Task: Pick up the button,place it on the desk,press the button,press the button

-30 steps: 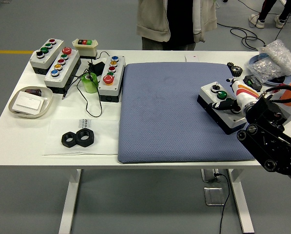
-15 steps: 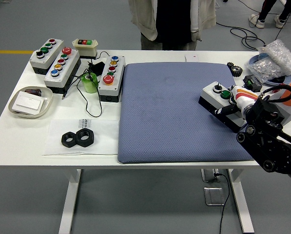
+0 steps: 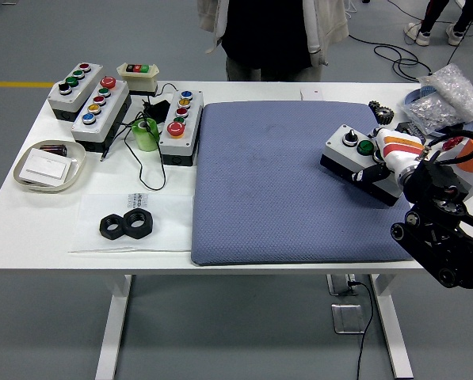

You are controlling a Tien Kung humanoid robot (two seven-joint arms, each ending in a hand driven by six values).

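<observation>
Right hand (image 3: 387, 165) grips button box (image 3: 353, 154) on blue mat (image 3: 276, 178); box's right end hidden.

Blue mat (image 3: 284, 182) centre table; spare button boxes (image 3: 89, 101) at 10 o'clock, green tape roll (image 3: 146, 134) beside them, tray (image 3: 50, 166) at 9, two black nuts (image 3: 128, 225) at 8, plastic bag (image 3: 446, 99) at 2.

Person (image 3: 268, 36) cropped; right hand (image 3: 394, 162) seemingly half-hidden

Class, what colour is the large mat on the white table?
Blue-grey mat, head view.
</observation>
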